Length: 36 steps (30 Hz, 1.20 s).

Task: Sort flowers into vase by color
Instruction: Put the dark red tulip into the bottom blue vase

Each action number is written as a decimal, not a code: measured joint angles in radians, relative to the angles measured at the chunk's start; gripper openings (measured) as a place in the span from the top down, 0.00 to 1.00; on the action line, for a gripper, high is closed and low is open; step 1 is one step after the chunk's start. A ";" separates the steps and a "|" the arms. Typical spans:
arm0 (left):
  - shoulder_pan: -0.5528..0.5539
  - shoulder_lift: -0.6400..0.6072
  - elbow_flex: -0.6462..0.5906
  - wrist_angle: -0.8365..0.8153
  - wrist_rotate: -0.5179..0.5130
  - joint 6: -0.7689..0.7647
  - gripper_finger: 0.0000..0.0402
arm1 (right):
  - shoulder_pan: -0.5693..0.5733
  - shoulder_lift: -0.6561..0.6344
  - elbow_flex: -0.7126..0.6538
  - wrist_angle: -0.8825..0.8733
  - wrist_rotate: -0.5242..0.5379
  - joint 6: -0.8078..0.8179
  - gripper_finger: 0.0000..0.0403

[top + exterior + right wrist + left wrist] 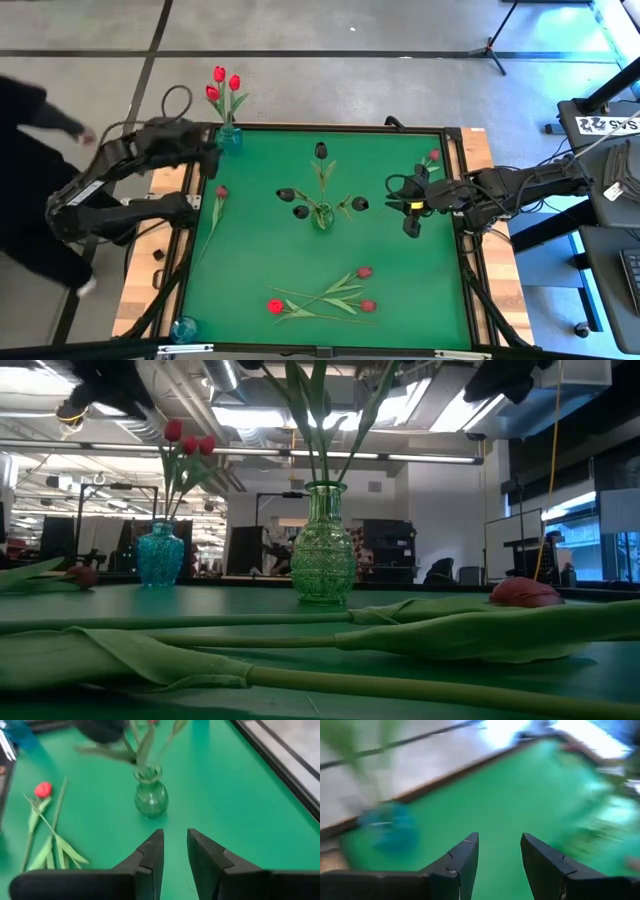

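Note:
Three red flowers stand in a blue vase at the table's far left corner. Dark flowers fill a clear green vase at the centre. Loose flowers lie on the green mat: one at the left, one at the far right and several near the front edge. My left gripper hovers open just beside the blue vase, with nothing between its fingers. My right gripper hangs right of the green vase, its fingers narrowly apart and empty.
A second blue vase stands at the near left corner. A person in dark clothes is beside the table's left side. The table has a raised dark frame. Bare mat lies between the centre vase and the front flowers.

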 joint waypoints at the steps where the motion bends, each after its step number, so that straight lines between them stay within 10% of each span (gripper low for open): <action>1: -0.031 -0.031 -0.010 0.009 0.054 -0.009 0.64 | 0.000 0.000 0.000 -0.020 0.000 0.005 0.79; 7: -0.194 -0.190 -0.187 0.195 0.284 -0.044 0.64 | 0.025 0.047 0.000 -0.060 -0.056 0.075 0.79; 19: -0.515 -0.165 -0.572 0.751 0.324 -0.058 0.64 | 0.348 0.234 0.000 -0.014 0.023 0.343 0.79; 36: -1.201 0.119 -0.600 0.991 -0.143 -0.283 0.64 | 0.460 0.408 0.000 0.169 0.080 0.539 0.79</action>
